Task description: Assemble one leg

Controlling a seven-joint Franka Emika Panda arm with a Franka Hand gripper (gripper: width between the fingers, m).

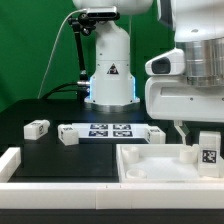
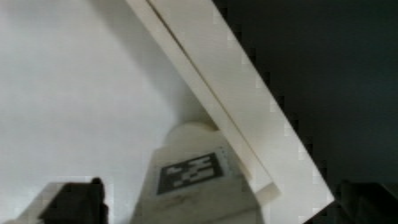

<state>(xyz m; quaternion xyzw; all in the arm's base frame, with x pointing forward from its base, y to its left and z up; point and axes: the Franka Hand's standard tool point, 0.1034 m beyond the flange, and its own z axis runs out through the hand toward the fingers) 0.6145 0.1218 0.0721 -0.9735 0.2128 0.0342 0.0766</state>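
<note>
The leg, a small white square post with a black-and-white tag, stands upright on the large white tray-like piece near its corner at the exterior view's right. My gripper hangs over it with a finger on either side. In the wrist view the leg sits between the two dark fingertips, with a gap on each side, so the gripper is open around the leg and not touching it. The tray's raised wall runs diagonally past the leg.
The marker board lies mid-table. Loose white legs lie at the exterior view's left, by the board's left end and its right end. A white raised border runs along the front. The robot base stands behind.
</note>
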